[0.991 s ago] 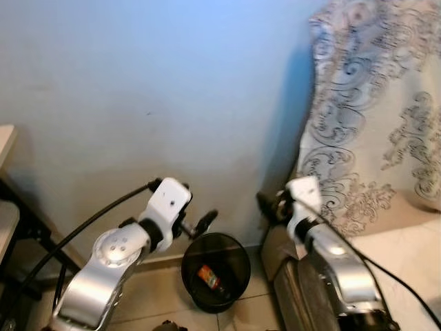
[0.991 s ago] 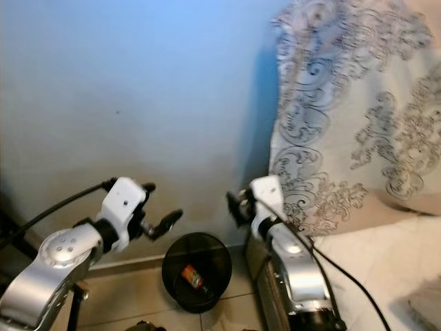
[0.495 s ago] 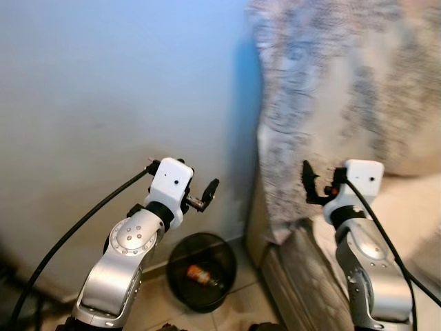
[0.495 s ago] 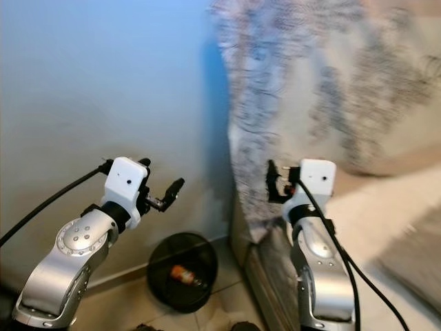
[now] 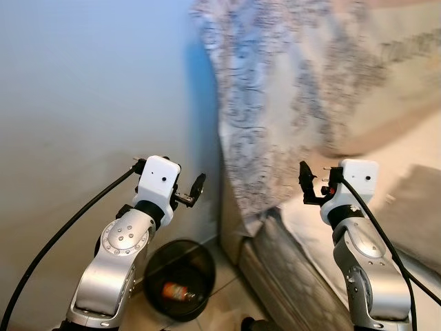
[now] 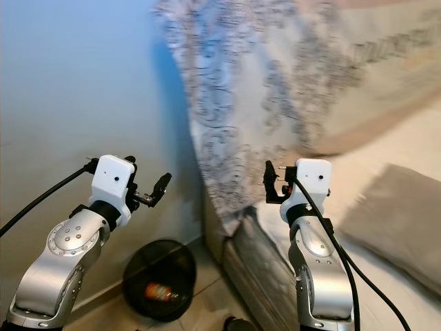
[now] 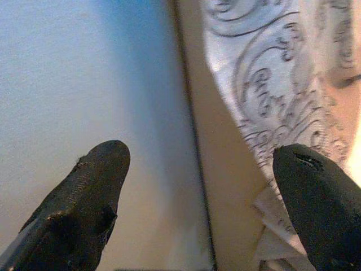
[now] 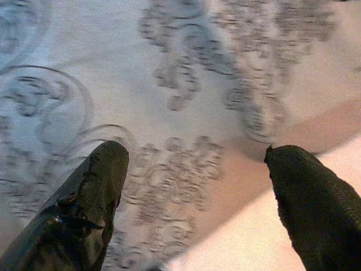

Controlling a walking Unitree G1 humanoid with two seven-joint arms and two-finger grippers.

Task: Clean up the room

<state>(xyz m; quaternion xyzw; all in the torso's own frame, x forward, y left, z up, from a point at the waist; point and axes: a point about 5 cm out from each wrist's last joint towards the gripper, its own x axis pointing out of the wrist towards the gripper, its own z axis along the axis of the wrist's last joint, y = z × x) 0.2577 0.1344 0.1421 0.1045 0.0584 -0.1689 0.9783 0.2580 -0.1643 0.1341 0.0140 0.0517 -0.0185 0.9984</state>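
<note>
At the far left stands a plain blue-grey wall [image 5: 83, 89], and low against it on the tiled floor sits a round black mesh waste bin [image 5: 178, 279] with a small orange-labelled bottle or can [image 5: 173, 292] lying in its bottom. The left gripper [image 5: 195, 192] is raised in the air above the bin, pointing toward the corner where the wall meets the bed; the left wrist view shows its two black fingers [image 7: 93, 186] spread wide with nothing between them. To its right hangs a pale cloth with a grey scroll pattern [image 5: 296, 89], draped down over the end of the bed [image 5: 289, 258]. The right gripper [image 5: 308, 185] is held up in front of that cloth, above the mattress edge, and its fingers [image 8: 90, 192] too are wide apart and empty. Farthest right, a grey-brown pillow [image 6: 393, 221] lies on the light sheet.

The step looks like a turn toward the bed in search of the next thing to tidy, with some litter already in the bin. To do it well, I would say: finish the turn and let the head view settle before reaching, since the picture is soft; keep both arms clear of the hanging cloth so no finger snags it; choose one loose item, then approach it from above with the fingers already open
</note>
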